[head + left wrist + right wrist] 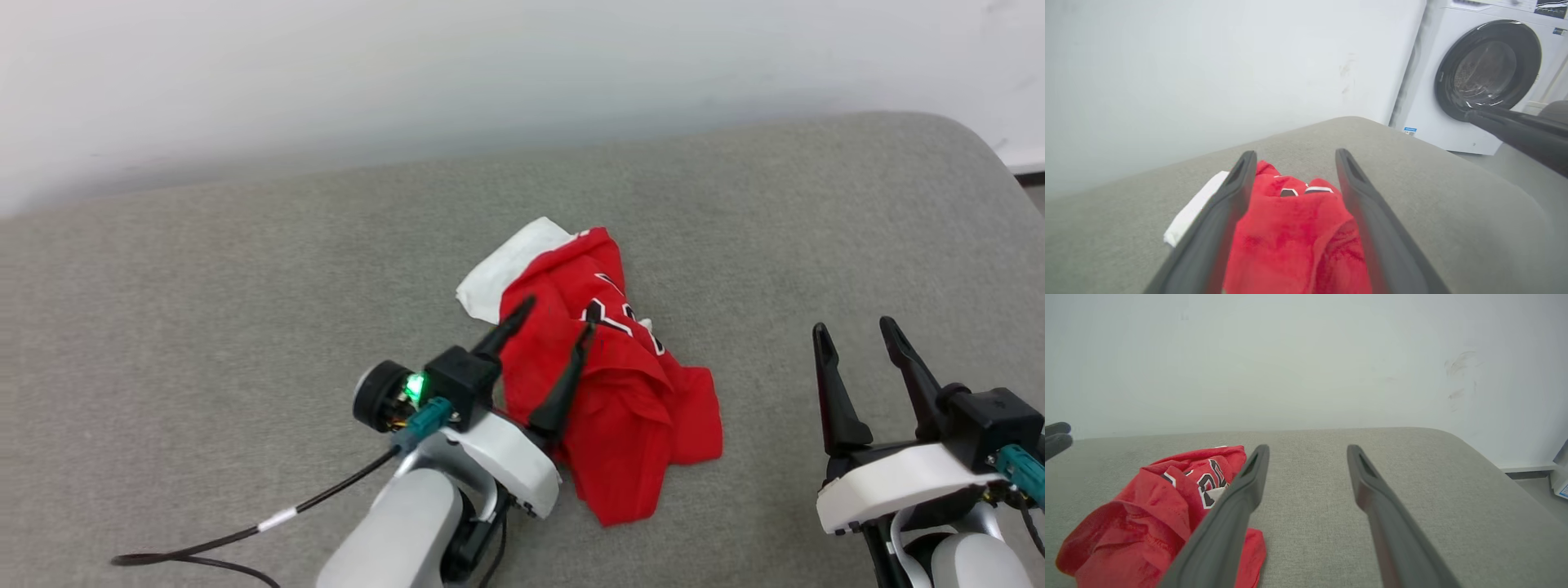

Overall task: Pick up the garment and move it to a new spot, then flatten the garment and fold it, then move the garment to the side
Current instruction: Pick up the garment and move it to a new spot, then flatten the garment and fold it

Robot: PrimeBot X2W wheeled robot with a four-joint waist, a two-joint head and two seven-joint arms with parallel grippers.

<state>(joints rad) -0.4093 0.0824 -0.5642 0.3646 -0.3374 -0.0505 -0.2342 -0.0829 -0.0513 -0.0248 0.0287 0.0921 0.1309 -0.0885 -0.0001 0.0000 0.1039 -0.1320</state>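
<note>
garment (629, 408) crumpled, left end effector (560, 315) open above it

The supporting surface is a wide grey woven-fabric cushion (245, 327) with a rounded far-right corner. One crumpled red jersey T-shirt (629, 408) lies directly on it, near the middle, bunched into a heap of overlapping folds. A white sleeve (510, 265) of the T-shirt lies flat on the cushion at the far-left side of the heap. Black white-outlined lettering (620, 318) faces upward. A thin black cable (276, 519) with a white tag hangs from the left gripper above the cushion at the near left, apart from the T-shirt.
</note>
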